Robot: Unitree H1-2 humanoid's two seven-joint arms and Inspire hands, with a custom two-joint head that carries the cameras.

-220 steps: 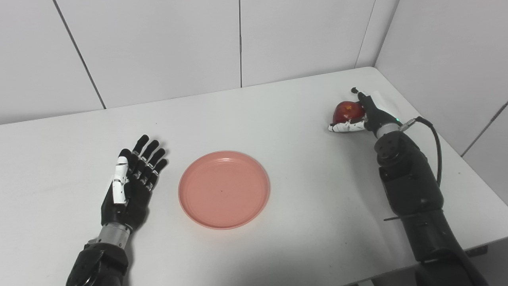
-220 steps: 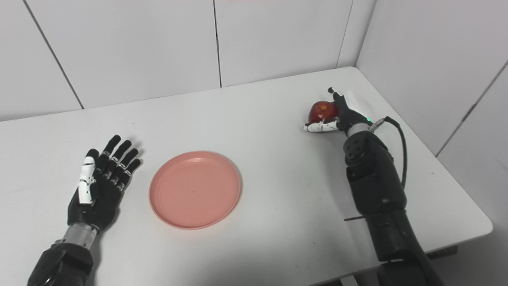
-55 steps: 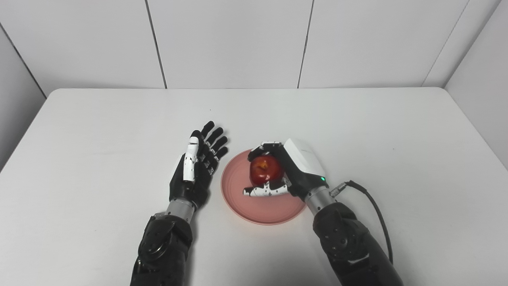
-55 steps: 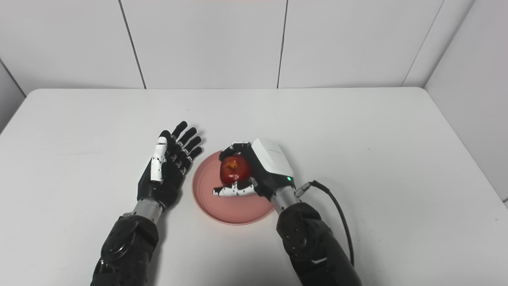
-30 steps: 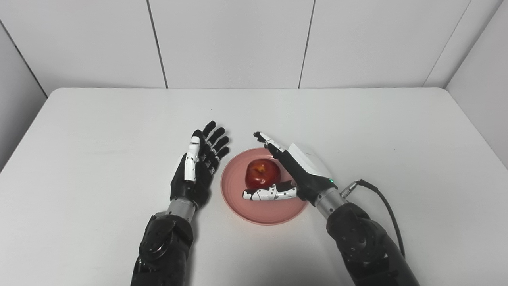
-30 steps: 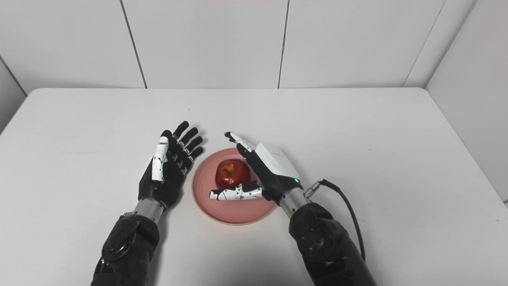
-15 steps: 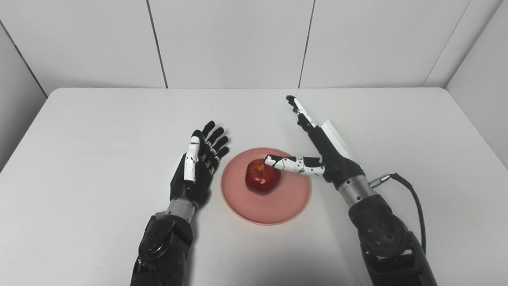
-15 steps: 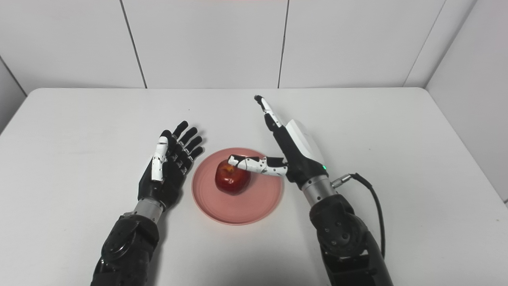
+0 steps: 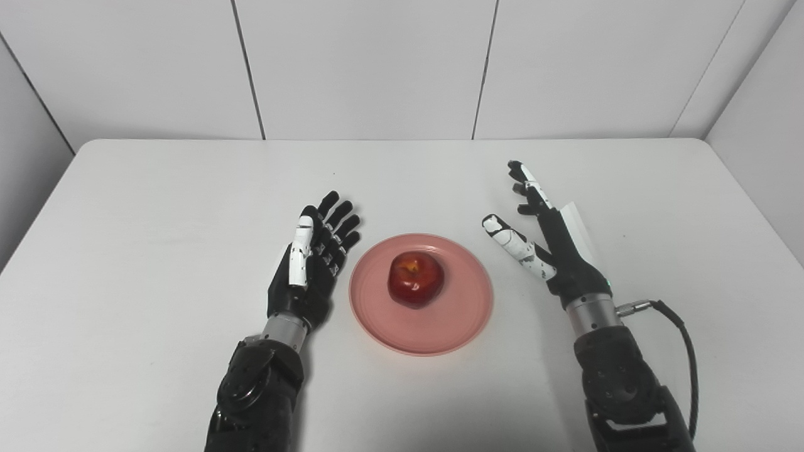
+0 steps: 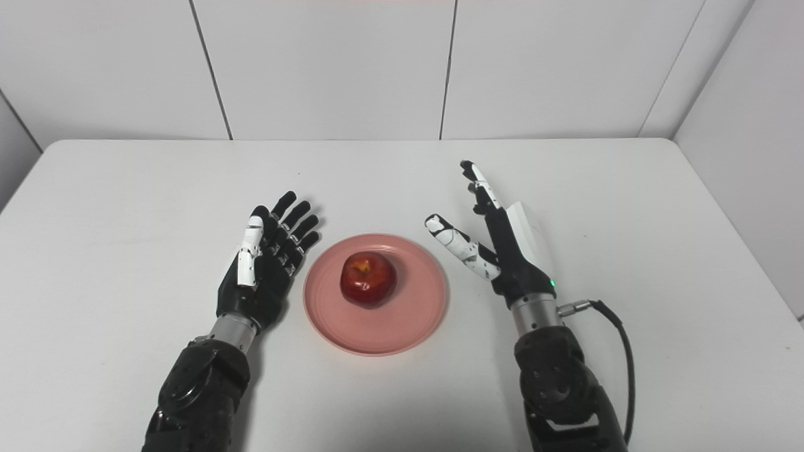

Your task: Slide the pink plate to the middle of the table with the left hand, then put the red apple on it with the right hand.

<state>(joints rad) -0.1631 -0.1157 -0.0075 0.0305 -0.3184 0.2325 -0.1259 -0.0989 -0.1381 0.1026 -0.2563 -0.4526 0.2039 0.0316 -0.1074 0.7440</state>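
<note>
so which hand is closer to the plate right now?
The left hand: it lies open right beside the pink plate, near its left rim. The right hand, also open, stands farther off to the plate's right. Neither touches the red apple.

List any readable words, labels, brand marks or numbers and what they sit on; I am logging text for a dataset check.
None can be read.
The red apple, pink plate, table, left hand and right hand show no legible print.
</note>
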